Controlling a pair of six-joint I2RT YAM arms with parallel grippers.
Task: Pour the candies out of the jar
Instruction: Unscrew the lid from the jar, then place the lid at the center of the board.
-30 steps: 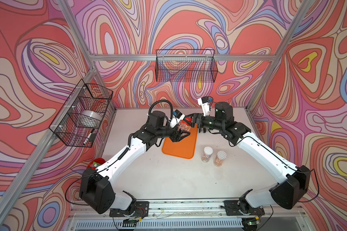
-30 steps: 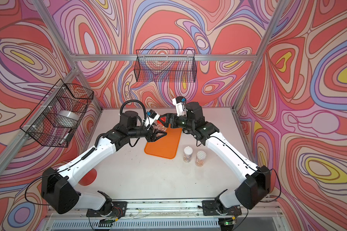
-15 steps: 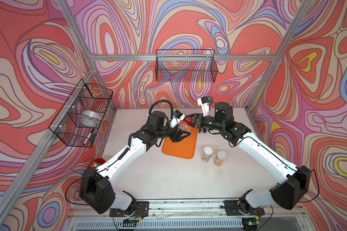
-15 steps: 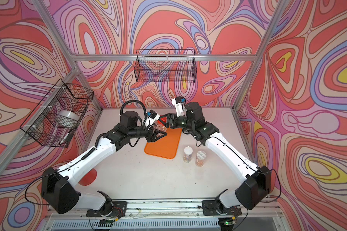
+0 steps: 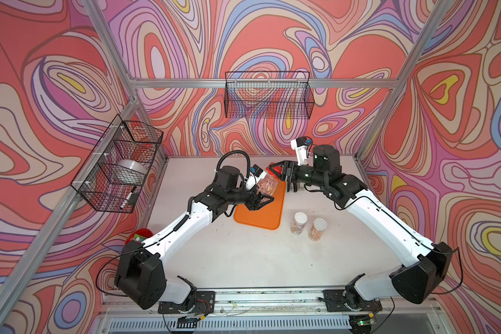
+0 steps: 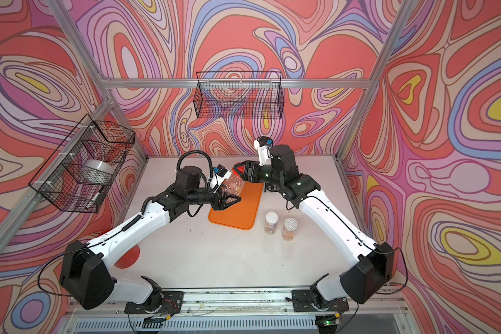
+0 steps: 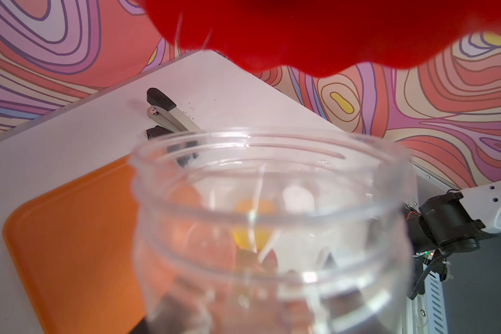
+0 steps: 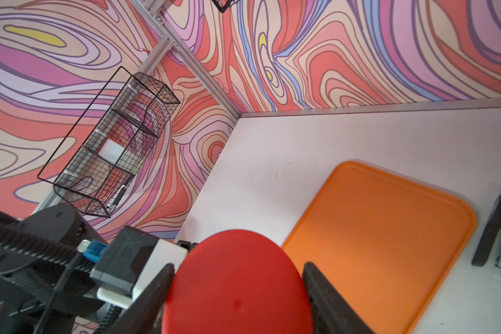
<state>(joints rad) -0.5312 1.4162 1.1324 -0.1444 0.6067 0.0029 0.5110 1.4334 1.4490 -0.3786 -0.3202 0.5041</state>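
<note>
My left arm stretches from the rail at the near edge diagonally up over the counter [image 5: 243, 254]. Its wrist is roughly level and points toward my right arm. My left end effector [image 5: 263, 196] is clenched on the clear jar [image 5: 268, 186]. I hold the jar mostly upright, leaning a little, above the far end of the orange tray [image 5: 265, 214], clear of the tray's surface.

In the left wrist view the jar [image 7: 272, 219] has its threaded mouth uncovered. The candies [image 7: 252, 222] sit blurred deep inside it, orange and yellow with thin white sticks. All the candies I can see are in jars.

My right arm mirrors the left, rising from the rail and bending inward so that its wrist faces the jar's mouth. My right end effector [image 5: 278, 170] is grasping the red lid [image 5: 273, 167]. In the right wrist view the black fingers [image 8: 327, 292] press on opposite edges of the lid [image 8: 237, 286]. The lid hangs just apart from the jar's mouth, with a strip of wall showing between them in the left wrist view.

Two other jars [image 5: 298, 223] stand upright and capped on the counter beside the tray's near right corner. A stapler [image 7: 168, 112] lies beside the tray's far right corner.
</note>
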